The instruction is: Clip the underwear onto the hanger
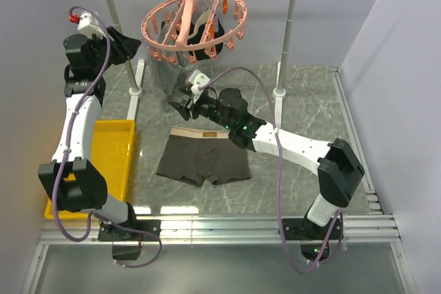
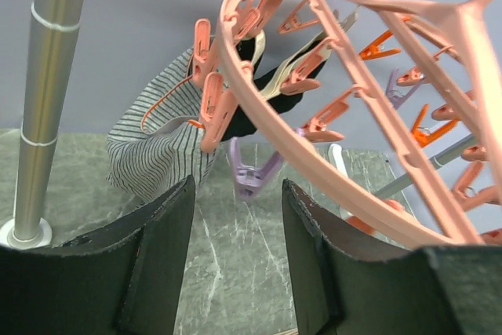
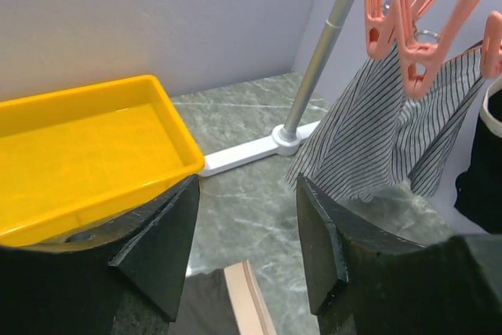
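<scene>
The underwear (image 1: 203,160) lies flat on the marble table, with its tan waistband (image 1: 200,132) on the far side. The salmon-pink hanger (image 1: 195,22) hangs from the white rail at the back. My right gripper (image 1: 180,101) is open and empty, just beyond the waistband's left end. A strip of waistband (image 3: 249,300) shows below its jaws (image 3: 247,194). My left gripper (image 1: 127,45) is open and empty, raised to the left of the hanger. The hanger's ring (image 2: 314,115) and its pegs fill the left wrist view above the open gripper (image 2: 238,194).
A striped grey cloth (image 1: 165,67) and a black garment (image 1: 207,46) hang clipped to the hanger. A yellow tray (image 1: 103,163) sits at the left. The white rail's posts (image 1: 114,18) and feet (image 1: 275,91) stand behind the underwear. A purple clip (image 2: 251,174) hangs from the ring.
</scene>
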